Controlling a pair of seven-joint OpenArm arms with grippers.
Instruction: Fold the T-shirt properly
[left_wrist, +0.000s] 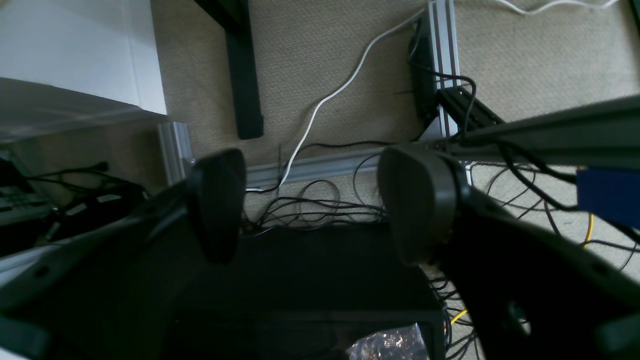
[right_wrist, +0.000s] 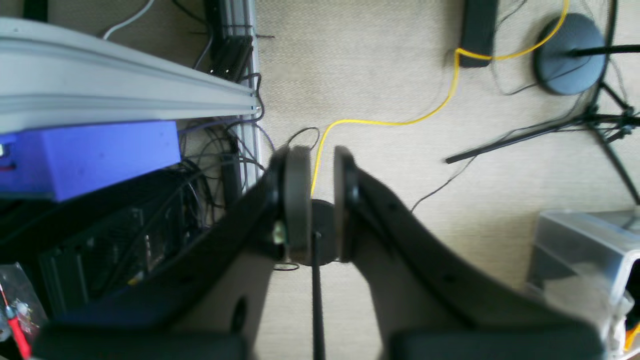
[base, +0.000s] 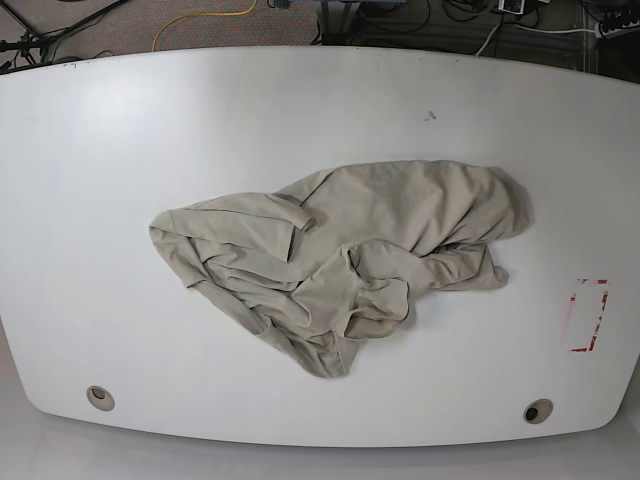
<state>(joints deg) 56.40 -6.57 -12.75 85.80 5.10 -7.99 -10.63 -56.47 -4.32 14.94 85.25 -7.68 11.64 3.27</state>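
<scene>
Nearest my lenses, my left claw (left_wrist: 312, 202) hangs spread wide with nothing in it, and my right claw (right_wrist: 316, 200) is nearly clenched, also on nothing, both over the floor. On the white table (base: 100, 150), one T-shirt (base: 340, 260) lies crumpled mid-frame, its long axis running left to right, rising slightly rightward.

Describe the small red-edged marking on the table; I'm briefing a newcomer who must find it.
On the white table, look past the crumpled khaki T-shirt toward the edge on the base view's right. There lies a small rectangular outline, the only red-trimmed mark; the round holes near the front edge are plain.
</scene>
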